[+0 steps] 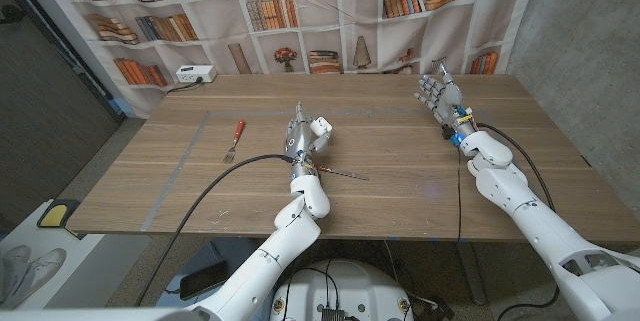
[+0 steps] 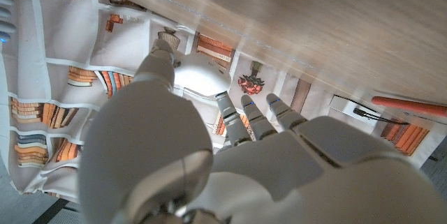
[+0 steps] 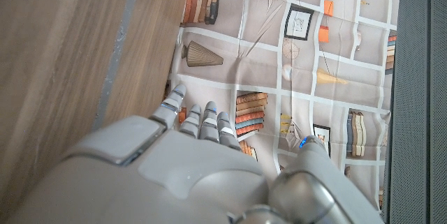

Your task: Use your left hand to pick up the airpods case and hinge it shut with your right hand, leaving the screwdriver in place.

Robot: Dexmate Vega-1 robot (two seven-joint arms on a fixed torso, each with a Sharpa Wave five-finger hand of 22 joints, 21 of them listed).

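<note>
Head view: The left hand (image 1: 305, 133) is above the middle of the table (image 1: 400, 176), raised off the wood. It holds the case (image 1: 320, 127), a small white item, at its fingertips. The case sits against the right side of the fingers. Whether the lid is open or closed cannot be determined at this size. A fork (image 1: 236, 138), with a red handle, lies on the table to the left of the left hand, well apart from it. The right hand (image 1: 438, 94) is near the far right part of the table, fingers spread and pointing away from the robot, holding nothing. It is well apart from the case. A bookshelf backdrop (image 1: 330, 11) hangs behind the table, and a white power strip (image 1: 193, 75) sits at the far left edge of the table.

Left wrist view: The left hand (image 2: 209, 161) is seen from the back. The thumb and fingers (image 2: 251, 116) close around the case (image 2: 201, 77), whose rounded white body shows between them. The red fork (image 2: 412, 105) handle appears at the picture edge, apart from the hand.

Right wrist view: The right hand (image 3: 188, 168) is seen from the back with its fingers (image 3: 202, 123) extended and separated, thumb held aside. Nothing is in its grasp. The table (image 3: 63, 56) surface runs beside it.
</note>
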